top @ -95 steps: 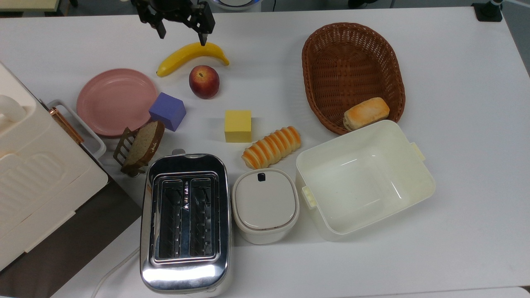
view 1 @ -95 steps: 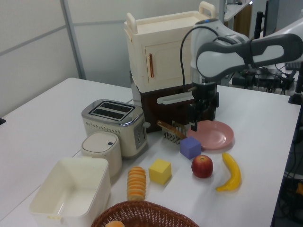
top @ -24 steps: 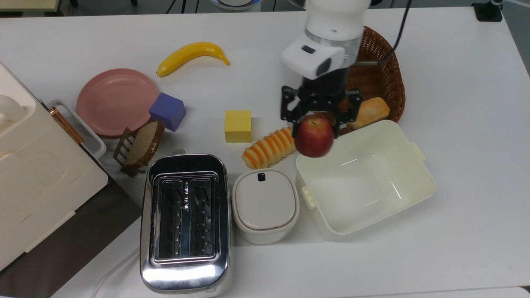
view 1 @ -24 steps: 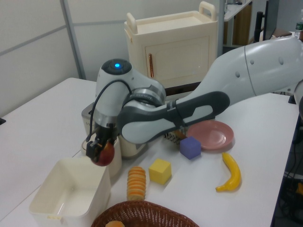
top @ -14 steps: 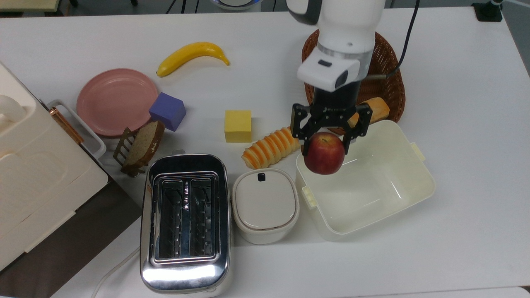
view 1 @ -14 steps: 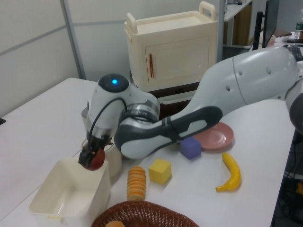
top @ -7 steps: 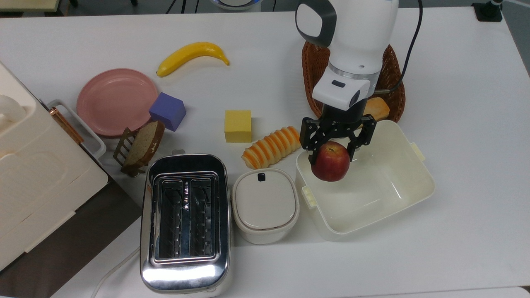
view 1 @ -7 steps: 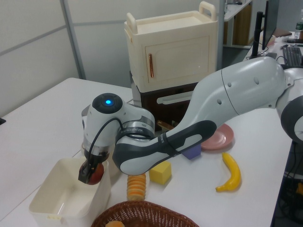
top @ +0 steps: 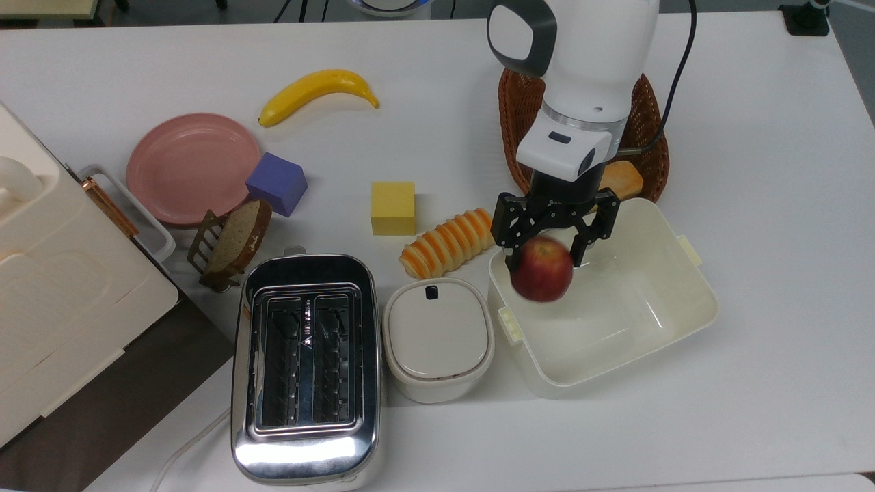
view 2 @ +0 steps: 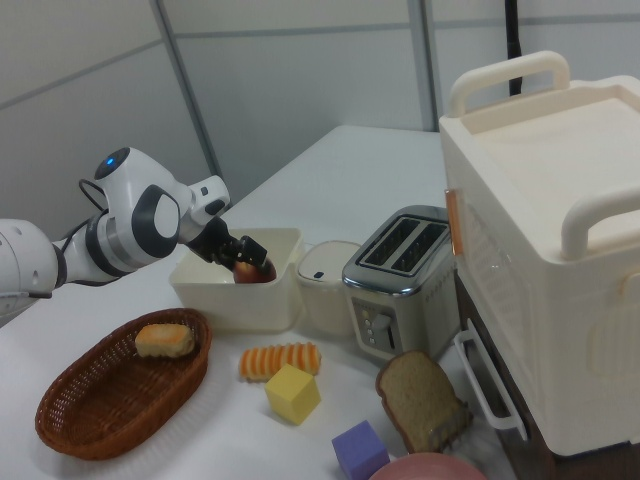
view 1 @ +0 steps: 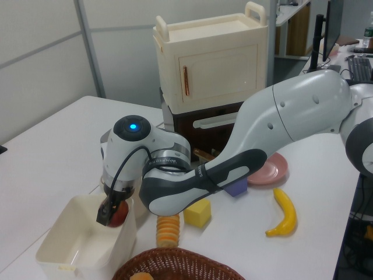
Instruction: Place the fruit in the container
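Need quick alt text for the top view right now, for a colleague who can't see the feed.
The gripper is releasing a red fruit over the near-left part of the open cream tub. Around it on the white table are a wicker basket with a bun, a lidded white pot, a toaster and a banana.

Fruit (top: 542,269): round, dark red with yellowish patch, stem dimple upward, being released over the container's interior near its far-left wall in the top view. Container (top: 683,311): cream-white rectangular tub, upright, open, near the surface's front edge.
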Robot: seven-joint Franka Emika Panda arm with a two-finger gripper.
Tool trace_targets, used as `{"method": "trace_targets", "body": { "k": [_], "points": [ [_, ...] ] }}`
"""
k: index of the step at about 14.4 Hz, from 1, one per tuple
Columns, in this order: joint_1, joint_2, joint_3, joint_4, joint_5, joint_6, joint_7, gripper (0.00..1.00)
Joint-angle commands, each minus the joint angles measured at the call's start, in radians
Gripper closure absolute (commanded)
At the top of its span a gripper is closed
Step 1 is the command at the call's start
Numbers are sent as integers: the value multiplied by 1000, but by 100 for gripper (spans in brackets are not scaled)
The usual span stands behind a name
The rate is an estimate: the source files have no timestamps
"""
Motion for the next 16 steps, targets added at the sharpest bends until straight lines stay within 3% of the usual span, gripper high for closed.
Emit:
{"method": "trace_targets", "body": {
  "k": [1,8,11,14,16],
  "points": [
    [-8,-3,8,6,-28,10,30,8],
    [-20,-46,6,-3,-9,-12,56,8],
    [-77,-182,8,-46,-4,-232,106,0],
    [-117,-291,8,-80,99,-435,94,0],
    [-157,-385,8,-124,117,-539,76,0]
  ]
}}
